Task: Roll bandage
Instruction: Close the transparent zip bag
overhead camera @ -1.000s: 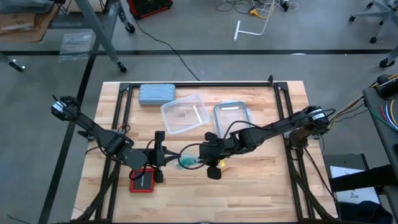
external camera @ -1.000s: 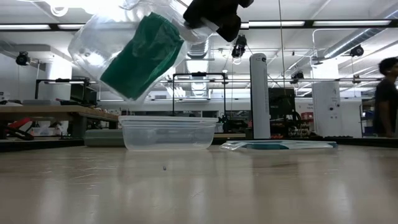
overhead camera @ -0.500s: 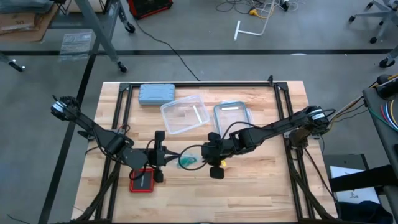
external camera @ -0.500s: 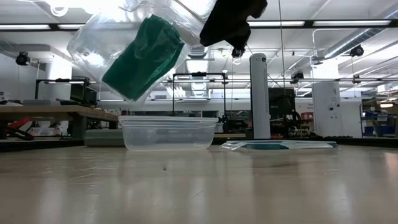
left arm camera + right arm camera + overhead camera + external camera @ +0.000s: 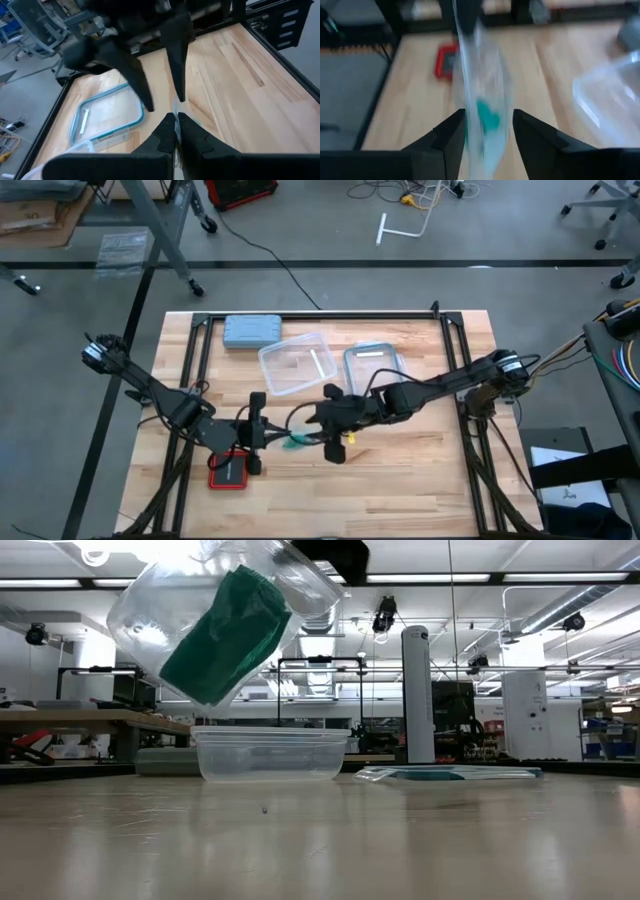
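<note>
A clear plastic bag [image 5: 165, 600] hangs above the table with the teal-green bandage [image 5: 228, 635] bunched inside it. In the high view the bag [image 5: 297, 438] is at the table's middle front, between the two grippers. My left gripper [image 5: 175, 121] is shut on it, reaching in from the table's left. My right gripper [image 5: 487, 134] is open, with one finger on either side of the bag and the bandage [image 5: 487, 117] just ahead of it. In the low view only part of my right gripper shows, at the top edge. My left gripper pinches a thin edge of the clear bag [image 5: 175, 114] between its two shut fingers, coming level from the table's left. The bag is lifted clear of the table and hangs tilted, with the bandage inside. Whether my right gripper's fingers [image 5: 451, 135] touch the bag, I cannot tell.
A clear plastic container [image 5: 295, 363] and its teal-rimmed lid [image 5: 372, 365] lie behind the grippers. A grey-blue case [image 5: 250, 330] sits at the far left. A red and black item [image 5: 229, 472] lies near the front left. The front right of the table is bare wood.
My right gripper has moved toward the table's left edge, up to the bag, and its fingers now stand on either side of it. In the low view it has gone partly out of the top of the picture. The bag stays lifted in my left gripper.
</note>
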Action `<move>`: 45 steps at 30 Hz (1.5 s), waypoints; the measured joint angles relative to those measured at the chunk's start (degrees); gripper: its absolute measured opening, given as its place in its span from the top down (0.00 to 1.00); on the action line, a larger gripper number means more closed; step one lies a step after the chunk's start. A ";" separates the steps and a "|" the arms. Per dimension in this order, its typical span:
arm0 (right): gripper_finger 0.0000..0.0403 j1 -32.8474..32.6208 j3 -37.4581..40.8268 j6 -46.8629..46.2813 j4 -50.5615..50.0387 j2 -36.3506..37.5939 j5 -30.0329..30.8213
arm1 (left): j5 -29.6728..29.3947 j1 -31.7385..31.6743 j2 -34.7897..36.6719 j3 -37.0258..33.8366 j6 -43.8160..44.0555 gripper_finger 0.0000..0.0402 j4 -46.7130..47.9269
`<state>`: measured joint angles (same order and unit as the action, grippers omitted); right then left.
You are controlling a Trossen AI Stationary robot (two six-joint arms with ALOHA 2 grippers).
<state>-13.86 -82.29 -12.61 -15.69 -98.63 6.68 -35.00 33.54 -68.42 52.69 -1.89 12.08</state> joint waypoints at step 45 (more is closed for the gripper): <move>0.67 1.04 -3.73 -0.65 7.85 -5.19 -2.16 | -0.50 -0.76 0.00 0.00 0.72 1.00 -0.94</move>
<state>-12.82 -86.02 -13.27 -7.84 -103.82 4.51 -35.51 32.77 -68.42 52.69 -1.17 11.14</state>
